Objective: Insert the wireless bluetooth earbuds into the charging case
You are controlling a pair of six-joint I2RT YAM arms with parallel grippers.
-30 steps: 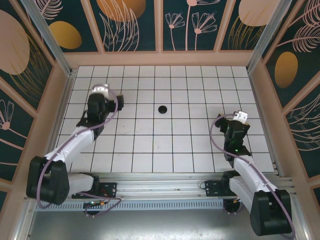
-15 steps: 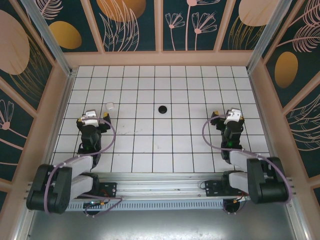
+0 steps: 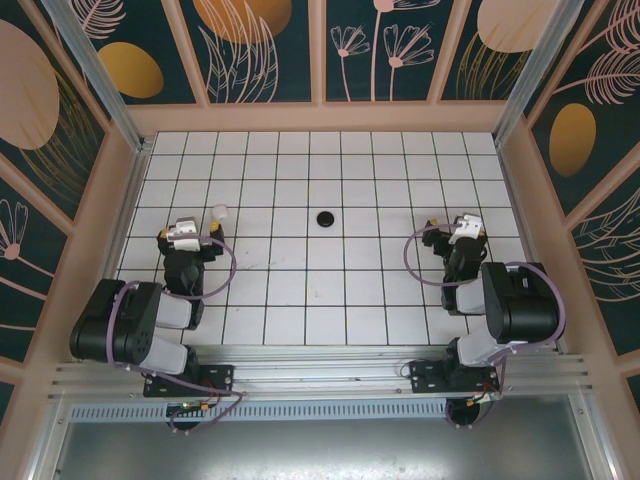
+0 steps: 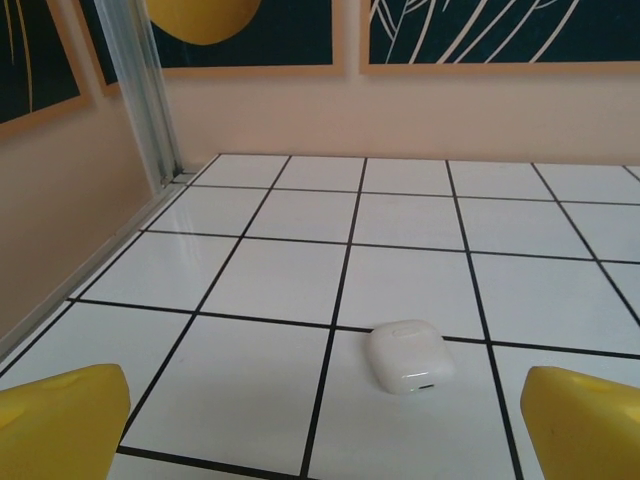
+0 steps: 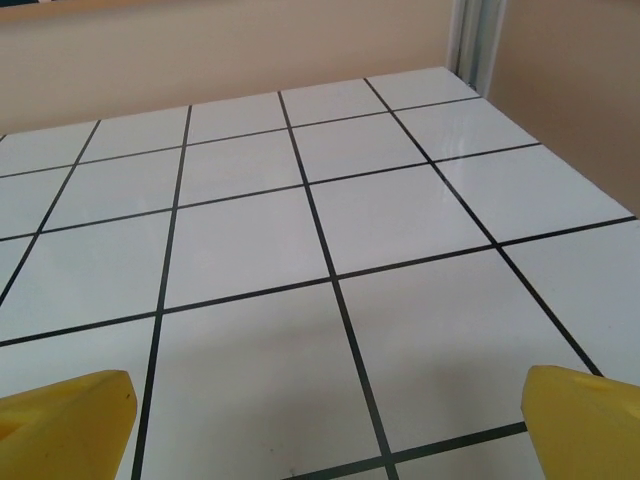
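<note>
**Item 1: charging case** (image 4: 408,355). White, rounded, lid closed. It lies flat on the tiled table (image 3: 340,290) in the left half, about mid-depth. In the left wrist view its far edge sits on a black grout line. It shows as a small white spot in the overhead view (image 3: 218,211), just beyond the left gripper and slightly to its right, apart from it.

**Item 2: left gripper** (image 3: 190,228). It sits low over the left side of the table and points toward the far wall. Its jaws are spread wide and hold nothing. The yellow fingertips (image 4: 60,420) appear at the two lower corners of the wrist view. The case is ahead of them, closer to the right finger's side, and touches neither.

**Item 3: right gripper** (image 3: 460,225). It is on the right side of the table at about the same depth and also points far. Its jaws are spread wide and hold nothing. Between its yellow fingertips (image 5: 585,420) there is bare white tile.

**Item 4: small black round object** (image 3: 326,218). It lies near the middle of the table, between the two arms and well apart from both (too small to tell whether it is earbuds or another case).

**Item 5: earbuds.** I cannot make out any individual stemmed buds at this size.
</note>
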